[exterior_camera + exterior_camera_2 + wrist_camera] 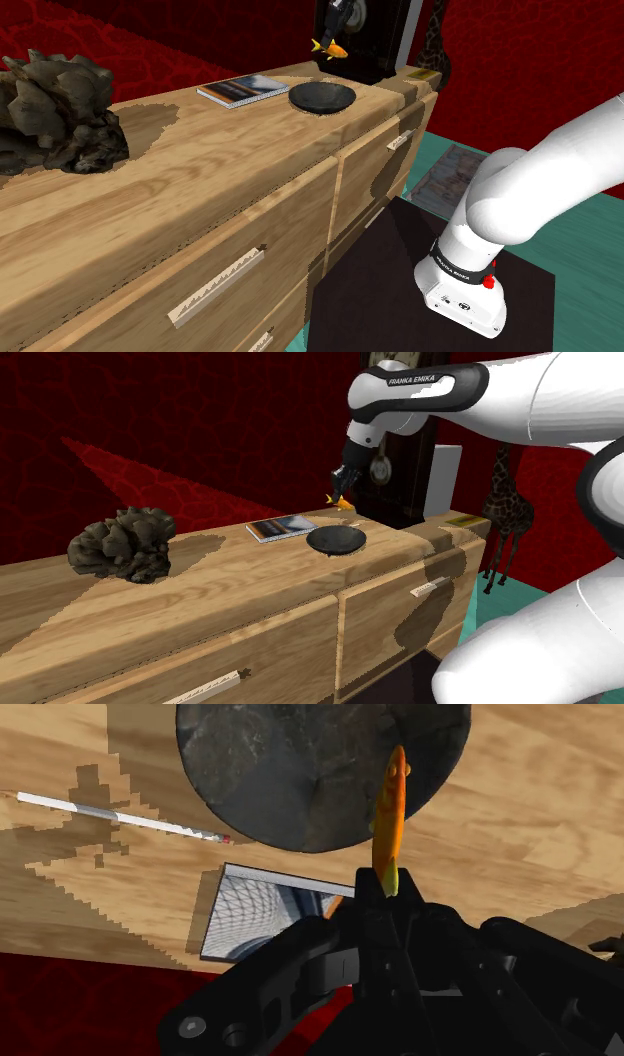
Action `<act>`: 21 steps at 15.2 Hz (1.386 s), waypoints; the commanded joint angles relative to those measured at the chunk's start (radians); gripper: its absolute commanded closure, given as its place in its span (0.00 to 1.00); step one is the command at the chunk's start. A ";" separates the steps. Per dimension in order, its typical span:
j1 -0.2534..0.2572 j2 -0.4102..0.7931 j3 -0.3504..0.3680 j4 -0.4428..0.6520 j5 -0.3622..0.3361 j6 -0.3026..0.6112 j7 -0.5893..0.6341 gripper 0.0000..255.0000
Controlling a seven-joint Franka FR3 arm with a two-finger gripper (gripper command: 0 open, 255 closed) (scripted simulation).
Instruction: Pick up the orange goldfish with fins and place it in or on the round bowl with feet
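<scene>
Shoulder view shows the black hand [336,32] above the far end of the wooden surface [200,150], its fingers clasped on the orange goldfish [332,47]. The fish hangs in the air just over the dark round bowl [323,96]. A book [242,90] lies beside the bowl.

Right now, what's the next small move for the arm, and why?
Probably ease it down toward the middle of the bowl. The jaws are shut on the goldfish, which hangs above the bowl with a clear gap in the shoulder view and looks nearer the rim in the wrist view.
</scene>
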 commanded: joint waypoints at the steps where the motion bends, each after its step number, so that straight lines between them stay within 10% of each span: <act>1: -0.006 0.001 -0.020 -0.006 -0.001 0.003 -0.027 1.00; 21: -0.009 -0.031 -0.023 -0.243 0.007 0.204 -0.065 1.00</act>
